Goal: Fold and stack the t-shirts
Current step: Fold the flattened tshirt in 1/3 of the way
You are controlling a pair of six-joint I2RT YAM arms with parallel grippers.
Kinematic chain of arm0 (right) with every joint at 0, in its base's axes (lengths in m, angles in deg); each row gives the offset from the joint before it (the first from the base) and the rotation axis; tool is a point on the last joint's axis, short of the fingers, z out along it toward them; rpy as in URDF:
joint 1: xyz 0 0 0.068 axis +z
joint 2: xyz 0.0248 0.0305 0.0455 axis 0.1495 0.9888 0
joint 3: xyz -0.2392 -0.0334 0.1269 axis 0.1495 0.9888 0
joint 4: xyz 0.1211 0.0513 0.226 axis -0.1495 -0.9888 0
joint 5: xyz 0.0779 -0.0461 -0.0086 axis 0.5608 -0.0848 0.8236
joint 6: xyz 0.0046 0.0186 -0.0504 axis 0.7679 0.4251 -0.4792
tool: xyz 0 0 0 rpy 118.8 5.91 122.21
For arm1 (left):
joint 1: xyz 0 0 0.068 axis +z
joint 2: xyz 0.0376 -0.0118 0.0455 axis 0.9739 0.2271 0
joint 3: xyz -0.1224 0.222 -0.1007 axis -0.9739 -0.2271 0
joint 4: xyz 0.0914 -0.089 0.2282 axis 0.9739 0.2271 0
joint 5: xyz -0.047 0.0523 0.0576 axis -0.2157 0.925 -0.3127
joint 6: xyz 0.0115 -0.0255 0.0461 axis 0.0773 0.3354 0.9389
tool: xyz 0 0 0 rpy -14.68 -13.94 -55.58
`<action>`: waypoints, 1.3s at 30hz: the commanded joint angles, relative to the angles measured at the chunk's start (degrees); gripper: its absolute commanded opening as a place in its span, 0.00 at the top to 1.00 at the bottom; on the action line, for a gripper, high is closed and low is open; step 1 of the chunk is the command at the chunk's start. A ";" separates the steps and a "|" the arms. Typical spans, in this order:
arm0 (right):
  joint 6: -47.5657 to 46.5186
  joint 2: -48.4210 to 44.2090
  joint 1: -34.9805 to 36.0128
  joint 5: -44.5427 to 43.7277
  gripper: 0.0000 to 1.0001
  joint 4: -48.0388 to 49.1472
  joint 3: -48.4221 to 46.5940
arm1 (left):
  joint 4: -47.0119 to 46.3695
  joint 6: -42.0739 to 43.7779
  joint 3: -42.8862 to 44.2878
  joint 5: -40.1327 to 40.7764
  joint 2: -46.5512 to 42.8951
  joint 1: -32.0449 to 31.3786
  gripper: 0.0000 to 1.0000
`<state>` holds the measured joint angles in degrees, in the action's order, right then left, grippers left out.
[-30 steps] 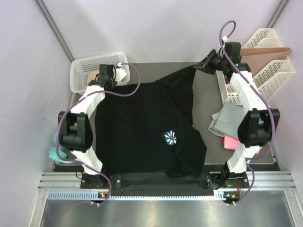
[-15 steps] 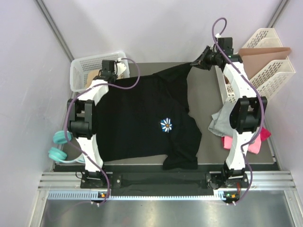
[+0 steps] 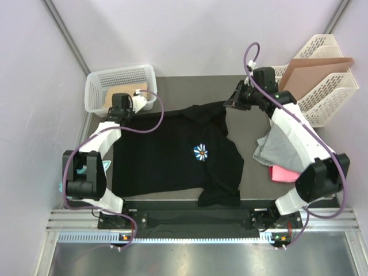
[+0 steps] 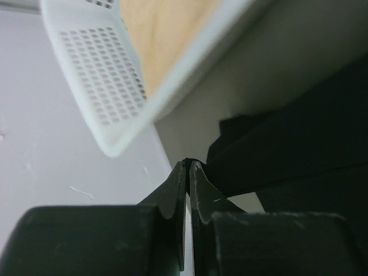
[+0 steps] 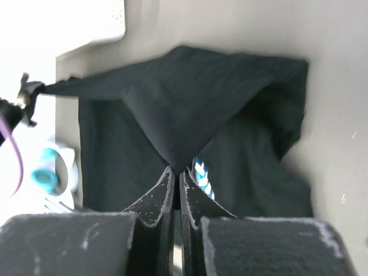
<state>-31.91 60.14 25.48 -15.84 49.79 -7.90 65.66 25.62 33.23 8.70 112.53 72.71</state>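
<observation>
The left fingers (image 4: 177, 198) are pressed almost together, only a sliver of gap showing, and their tips pinch a corner of the black shirt (image 4: 287, 138), which runs taut away to the right of that view. The right fingers (image 5: 163, 192) are likewise closed to a thin slit and nip a peak of the same cloth, which fans upward from the tips in a dark triangle, with the white-and-blue logo (image 5: 201, 171) just beside the right tip. From above, the left fingers sit at the shirt's upper-left corner, the right ones at its upper-right edge, and the top hem is drawn between them. The rest of the black shirt lies on the counter (image 3: 247, 132) at centre frame, logo up, its lower-right part bunched in a fold near the bottom edge. A white basket (image 3: 95, 92) stands just above the left fingers, at upper left. To the right of the black shirt, apart from it, the grey shirt (image 3: 279, 144) lies crumpled, partly under the right arm, with the pink shirt (image 3: 282, 172) touching its lower edge. A white rack (image 3: 328, 86) holding a brown cardboard sheet (image 3: 310, 66) fills the upper right.
</observation>
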 commanded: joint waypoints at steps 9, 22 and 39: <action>7.64 -22.95 10.53 -9.04 0.76 2.73 36.21 | 3.04 -3.26 -22.63 -5.19 -12.84 0.30 1.00; -2.98 1.53 10.01 -11.40 0.25 2.89 4.71 | 15.45 -9.67 -3.49 -11.43 -15.93 0.30 0.14; 1.23 28.10 2.63 -7.11 0.35 12.04 -0.87 | 4.63 -13.37 -4.97 -7.66 3.14 0.82 0.21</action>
<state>-32.66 89.19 27.67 -24.82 57.00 -9.43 74.59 13.42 29.02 0.09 115.09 73.12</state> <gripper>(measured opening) 0.656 0.793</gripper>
